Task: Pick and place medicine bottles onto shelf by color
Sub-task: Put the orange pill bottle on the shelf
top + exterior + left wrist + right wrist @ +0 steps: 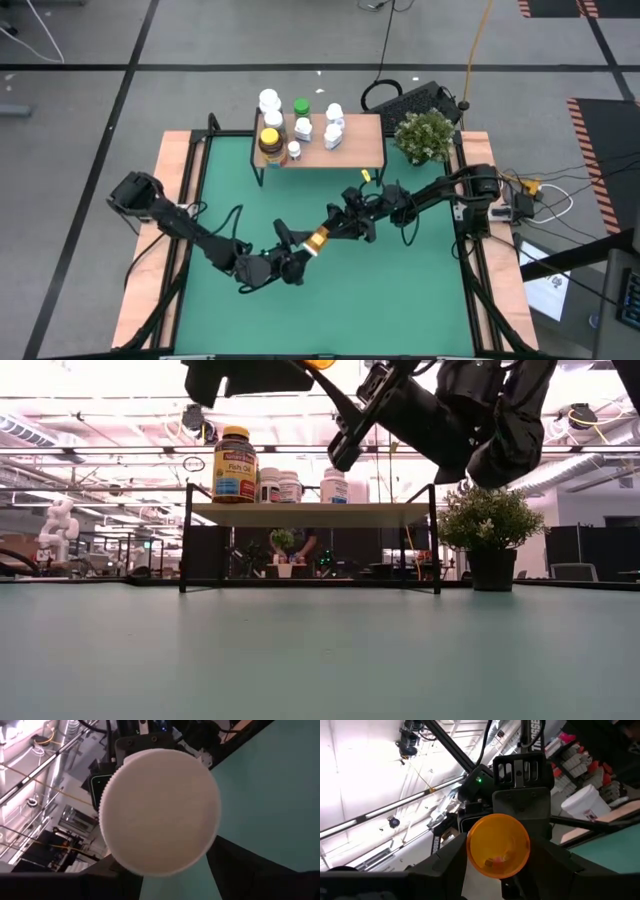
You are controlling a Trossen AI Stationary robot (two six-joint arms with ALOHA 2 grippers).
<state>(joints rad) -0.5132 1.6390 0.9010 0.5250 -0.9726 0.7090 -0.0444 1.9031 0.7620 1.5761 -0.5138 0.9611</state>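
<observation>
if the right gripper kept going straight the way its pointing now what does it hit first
Likely the left gripper. The right gripper points at it, and the orange bottle spans the gap between them, base toward the right and white cap toward the left.

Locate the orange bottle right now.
In the high view the orange bottle is off the shelf, mid-table between the left gripper and right gripper.

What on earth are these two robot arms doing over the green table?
They are passing an orange bottle between them in mid-air. The left gripper and right gripper meet at it above the table. Several bottles, including a brown one with a yellow lid, stand on the small shelf beside a potted plant.
</observation>
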